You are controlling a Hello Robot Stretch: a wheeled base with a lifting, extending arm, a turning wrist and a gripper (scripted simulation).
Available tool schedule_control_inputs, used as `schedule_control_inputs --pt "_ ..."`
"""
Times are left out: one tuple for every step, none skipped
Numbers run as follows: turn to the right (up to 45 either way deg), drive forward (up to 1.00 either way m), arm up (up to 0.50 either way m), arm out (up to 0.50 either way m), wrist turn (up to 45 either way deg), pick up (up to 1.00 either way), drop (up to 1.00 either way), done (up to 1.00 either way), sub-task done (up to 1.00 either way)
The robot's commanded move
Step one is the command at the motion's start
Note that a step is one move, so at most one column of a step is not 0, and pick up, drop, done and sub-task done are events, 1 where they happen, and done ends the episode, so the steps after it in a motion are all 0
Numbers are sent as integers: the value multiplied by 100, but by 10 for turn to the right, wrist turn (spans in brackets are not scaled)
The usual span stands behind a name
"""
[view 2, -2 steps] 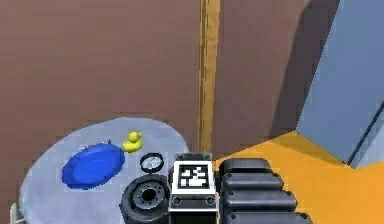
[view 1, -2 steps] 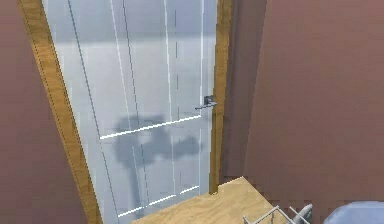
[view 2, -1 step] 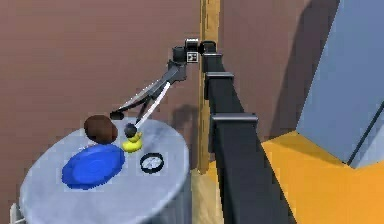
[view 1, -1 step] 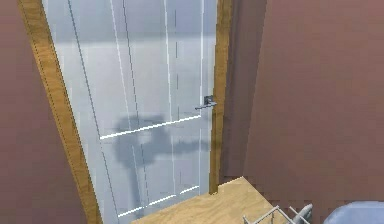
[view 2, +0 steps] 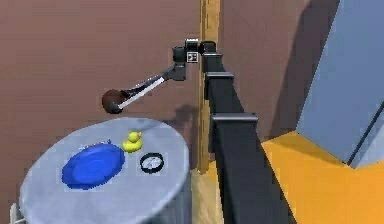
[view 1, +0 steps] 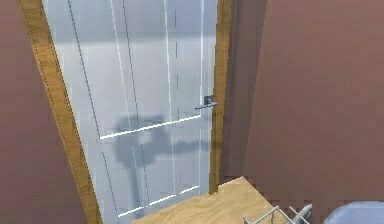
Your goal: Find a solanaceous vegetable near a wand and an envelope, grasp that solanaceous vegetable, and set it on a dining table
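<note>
Gripper (view 2: 129, 95) at ten o'clock holding a dark round lump (view 2: 110, 99), possibly the vegetable, clear of the grey round table (view 2: 172, 160) at seven o'clock, table's base cut off

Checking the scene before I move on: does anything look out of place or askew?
Nothing askew. The duck, blue plate and black ring sit on the round top; a brown lump hangs at the gripper, clear of it.

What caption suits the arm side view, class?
Jaws hold a dark round thing near a grey table bearing blue plate, yellow duck, black ring.
</note>
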Motion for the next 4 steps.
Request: schedule_control_inputs --pt "0 0 -30 0 0 0 0 0 0" --pt "0 0 0 0 0 0 100 0 0" --pt "0 0 0 -10 0 0 0 0 0" --pt "0 0 0 0 0 0 0 100 0"
